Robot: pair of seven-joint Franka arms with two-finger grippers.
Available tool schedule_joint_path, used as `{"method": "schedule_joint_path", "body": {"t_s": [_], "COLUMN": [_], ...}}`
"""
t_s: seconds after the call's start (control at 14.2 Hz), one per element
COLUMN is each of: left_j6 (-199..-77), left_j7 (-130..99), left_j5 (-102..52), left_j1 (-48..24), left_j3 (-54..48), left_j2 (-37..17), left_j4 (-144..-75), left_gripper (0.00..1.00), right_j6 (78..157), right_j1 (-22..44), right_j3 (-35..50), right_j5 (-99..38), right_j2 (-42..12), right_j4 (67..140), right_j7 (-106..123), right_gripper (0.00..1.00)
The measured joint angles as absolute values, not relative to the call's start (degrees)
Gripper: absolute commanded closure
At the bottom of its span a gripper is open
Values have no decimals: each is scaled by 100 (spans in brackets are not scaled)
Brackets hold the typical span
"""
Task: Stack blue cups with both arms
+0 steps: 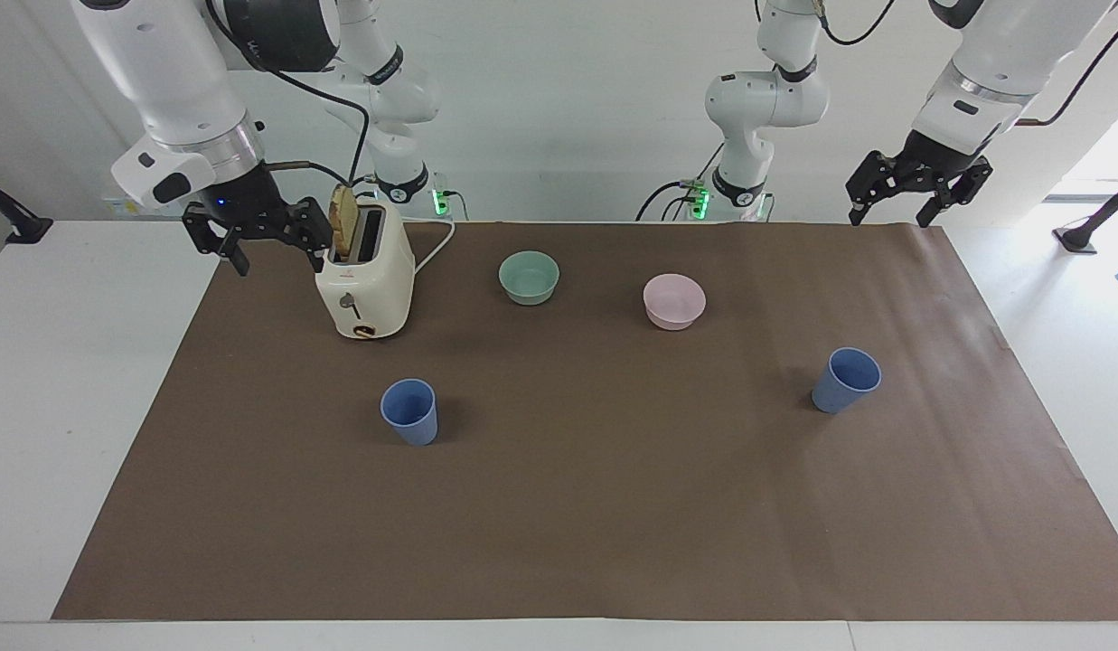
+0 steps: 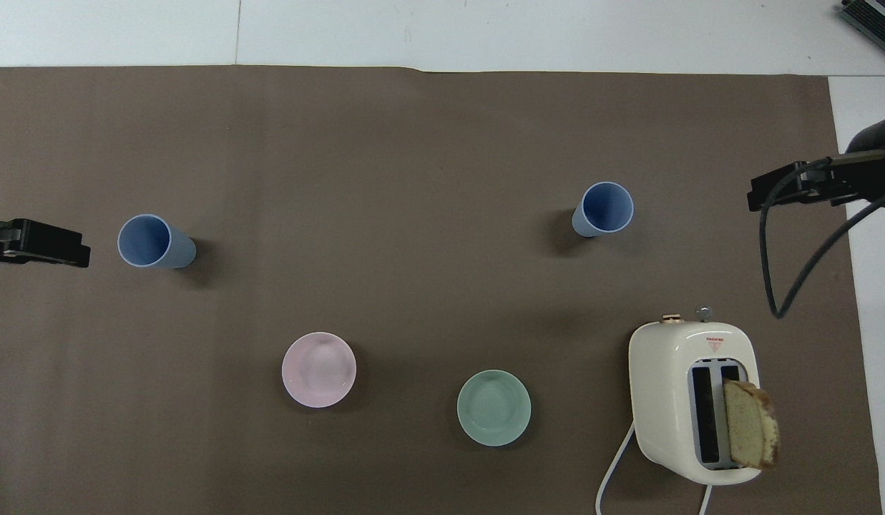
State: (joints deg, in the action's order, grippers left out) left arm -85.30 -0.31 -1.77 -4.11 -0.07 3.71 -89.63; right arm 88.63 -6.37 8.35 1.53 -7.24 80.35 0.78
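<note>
Two blue cups stand upright on the brown mat (image 1: 613,506), well apart from each other. One blue cup (image 1: 409,411) (image 2: 602,208) is toward the right arm's end of the bench, farther from the robots than the cream toaster (image 1: 367,280) (image 2: 689,397), which holds a slice of bread (image 1: 343,221) (image 2: 750,433). The second blue cup (image 1: 845,380) (image 2: 152,242) is toward the left arm's end. Between them and nearer to the robots sit the pale green bowl (image 1: 529,277) (image 2: 494,408) and the pink bowl (image 1: 674,301) (image 2: 319,369). The right gripper (image 1: 269,258) hangs in the air over the mat's edge beside the toaster, its fingers spread apart and holding nothing. The left gripper (image 1: 888,217) hangs over the mat's side edge by the second blue cup, also spread apart and empty.
</note>
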Motion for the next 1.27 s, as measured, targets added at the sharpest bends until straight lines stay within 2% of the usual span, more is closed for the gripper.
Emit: {"method": "schedule_joint_path", "body": {"t_s": [0.21,0.56,1.05,1.27], "left_j6": [-8830,-10059,-11373,-11947], "left_j7": [-31,-25,-26,-60], "left_j5": [-176,-177,-177,-177], "left_j1": [-320,110,487,488], "left_j3": [31,71,85,62], "left_j2": [368,251,-696,-900], "left_j4": [-9191,-10095,-10577,-11056], "left_gripper": [0,0,0,0], "right_j6": [8863,8863,8863,8863], "right_j1": [-637,-637,-637,-637], "right_j3": [835,835,835,835], "right_j5": [153,153,153,153], "right_j2": [-724,-724,-724,-724], "right_j4": [8035,8035,8035,8035], "right_j7": [77,78,78,77], "right_gripper": [0,0,0,0]}}
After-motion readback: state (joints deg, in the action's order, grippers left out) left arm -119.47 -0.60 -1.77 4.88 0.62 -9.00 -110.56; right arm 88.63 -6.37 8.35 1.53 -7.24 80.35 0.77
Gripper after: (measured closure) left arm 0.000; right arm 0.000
